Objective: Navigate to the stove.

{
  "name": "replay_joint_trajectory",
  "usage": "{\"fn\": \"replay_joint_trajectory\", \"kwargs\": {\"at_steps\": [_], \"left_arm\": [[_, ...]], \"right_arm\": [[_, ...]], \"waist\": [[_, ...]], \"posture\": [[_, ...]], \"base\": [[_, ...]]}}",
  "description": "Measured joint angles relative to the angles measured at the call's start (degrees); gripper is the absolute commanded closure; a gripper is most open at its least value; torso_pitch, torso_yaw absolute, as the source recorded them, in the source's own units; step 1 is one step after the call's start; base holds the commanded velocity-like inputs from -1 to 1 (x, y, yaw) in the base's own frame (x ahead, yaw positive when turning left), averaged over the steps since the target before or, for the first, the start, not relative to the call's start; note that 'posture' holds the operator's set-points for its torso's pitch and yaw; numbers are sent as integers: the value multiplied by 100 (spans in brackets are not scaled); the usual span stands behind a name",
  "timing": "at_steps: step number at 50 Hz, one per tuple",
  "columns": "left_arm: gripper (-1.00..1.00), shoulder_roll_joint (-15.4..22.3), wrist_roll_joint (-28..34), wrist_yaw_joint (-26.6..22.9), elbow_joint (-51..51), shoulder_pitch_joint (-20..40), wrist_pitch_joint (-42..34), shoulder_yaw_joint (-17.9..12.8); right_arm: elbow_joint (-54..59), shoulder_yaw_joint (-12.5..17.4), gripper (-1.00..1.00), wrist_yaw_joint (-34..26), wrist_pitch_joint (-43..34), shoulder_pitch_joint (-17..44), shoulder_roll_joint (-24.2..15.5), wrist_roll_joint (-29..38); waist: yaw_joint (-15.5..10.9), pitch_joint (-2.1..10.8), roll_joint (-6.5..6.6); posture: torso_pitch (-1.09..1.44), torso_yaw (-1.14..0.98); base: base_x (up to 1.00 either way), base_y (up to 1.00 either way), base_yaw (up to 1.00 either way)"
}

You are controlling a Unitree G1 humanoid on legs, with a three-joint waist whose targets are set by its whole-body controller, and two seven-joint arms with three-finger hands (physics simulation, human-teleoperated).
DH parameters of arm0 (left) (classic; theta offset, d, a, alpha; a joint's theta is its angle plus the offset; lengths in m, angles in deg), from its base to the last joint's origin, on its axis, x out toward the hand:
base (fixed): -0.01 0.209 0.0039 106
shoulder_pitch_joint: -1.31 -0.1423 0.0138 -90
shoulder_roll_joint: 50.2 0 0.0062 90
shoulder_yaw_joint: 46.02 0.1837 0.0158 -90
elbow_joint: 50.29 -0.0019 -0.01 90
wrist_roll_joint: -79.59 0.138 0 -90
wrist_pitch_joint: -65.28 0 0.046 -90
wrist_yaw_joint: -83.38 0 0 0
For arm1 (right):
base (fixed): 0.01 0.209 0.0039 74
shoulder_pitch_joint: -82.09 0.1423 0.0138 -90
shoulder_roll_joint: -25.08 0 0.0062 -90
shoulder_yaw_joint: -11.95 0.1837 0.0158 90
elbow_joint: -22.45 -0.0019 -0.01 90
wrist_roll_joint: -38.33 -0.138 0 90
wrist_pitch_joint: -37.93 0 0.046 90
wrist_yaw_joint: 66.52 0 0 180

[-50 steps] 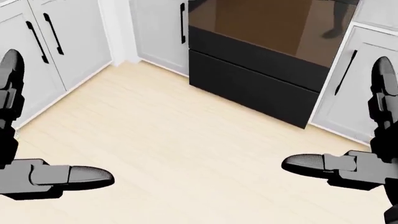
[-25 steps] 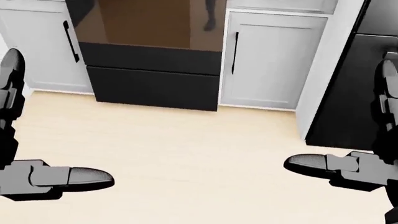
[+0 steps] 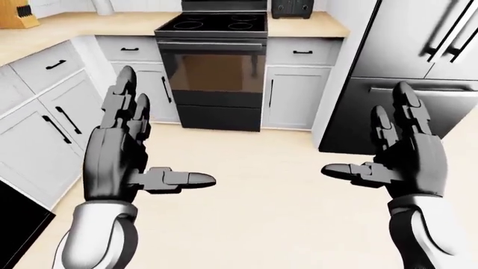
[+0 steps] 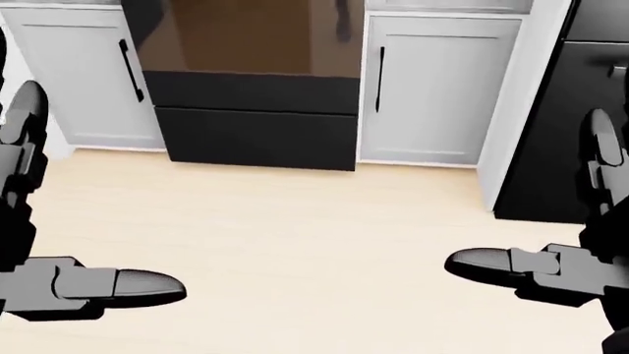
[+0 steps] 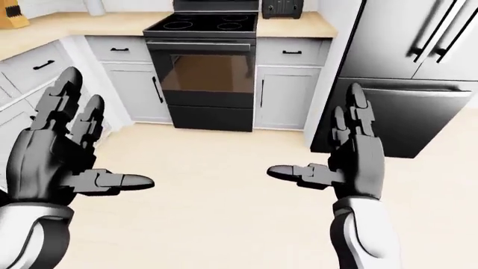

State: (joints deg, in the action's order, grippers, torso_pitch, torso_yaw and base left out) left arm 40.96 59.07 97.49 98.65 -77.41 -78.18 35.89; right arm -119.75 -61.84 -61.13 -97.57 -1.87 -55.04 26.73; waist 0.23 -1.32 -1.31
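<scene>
The black stove (image 3: pixel 212 61) stands at the top middle of the left-eye view, with a black cooktop (image 3: pixel 213 22) and a brown-glass oven door (image 3: pixel 213 73). In the head view its door and drawer (image 4: pixel 257 136) fill the upper middle. My left hand (image 3: pixel 127 151) is raised and open at the left, thumb pointing inward, holding nothing. My right hand (image 3: pixel 399 154) is raised and open at the right, holding nothing. Bare wood floor (image 3: pixel 254 185) lies between me and the stove.
White cabinets (image 3: pixel 295 95) flank the stove. A steel fridge (image 3: pixel 407 67) stands at the right. A counter run with drawers (image 3: pixel 45 89) lines the left. A knife block (image 3: pixel 21 15) sits top left, a toaster (image 3: pixel 291 8) by the stove.
The whole picture has shifted: the camera has turned, and the stove that was skewed at the upper right now stands squarely in the upper middle. The hands keep their pose.
</scene>
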Motion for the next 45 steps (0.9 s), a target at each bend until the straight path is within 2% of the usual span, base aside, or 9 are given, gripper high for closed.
{"fn": "replay_joint_trajectory", "kwargs": {"at_steps": [3, 7, 21, 22, 25, 27, 30, 33, 45], "left_arm": [[-100, 0, 21, 9, 46, 5, 74, -33], [-100, -47, 96, -56, 10, 0, 77, 0], [-100, -266, 533, -322, -7, 58, -38, 41], [-100, -316, 550, -353, -15, 35, -43, 73], [-100, -359, 585, -454, -76, -6, -129, 157], [-100, -372, 637, -496, -44, 13, -106, 133], [-100, -376, 673, -517, 36, 22, -12, 85], [-100, -331, 678, -505, 12, 2, 29, 74], [-100, -279, 635, -371, -31, -51, 28, 49]], "right_arm": [[-92, 1, -100, -10, 64, 15, -6, 16], [-38, -13, -100, -19, 112, 19, 13, 46], [-81, -58, -100, -31, 53, 97, -7, -23], [-50, -34, -100, -23, 46, 79, -17, -16], [98, 1, -100, 15, -25, -3, 7, 30], [66, -8, -100, 21, -29, 30, -2, 39], [-48, -20, -100, 6, 82, 29, -3, 39], [-32, -34, -100, -4, 114, 35, 50, 29], [-22, -112, -100, -53, 182, 13, 53, 57]], "waist": [[65, -62, 182], [95, -53, 645], [73, -105, -126], [120, -142, -48], [79, -43, -126], [59, -5, -69], [96, -91, 214], [53, -27, 547], [-17, -101, 205]], "posture": [[0, 0], [0, 0], [0, 0], [0, 0], [0, 0], [0, 0], [0, 0], [0, 0], [0, 0]], "base": [[0, 47, 0], [0, 47, 0], [0, 47, 0], [0, 48, 0], [0, 47, 0], [0, 47, 0], [0, 46, 0], [0, 47, 0], [0, 9, 0]]}}
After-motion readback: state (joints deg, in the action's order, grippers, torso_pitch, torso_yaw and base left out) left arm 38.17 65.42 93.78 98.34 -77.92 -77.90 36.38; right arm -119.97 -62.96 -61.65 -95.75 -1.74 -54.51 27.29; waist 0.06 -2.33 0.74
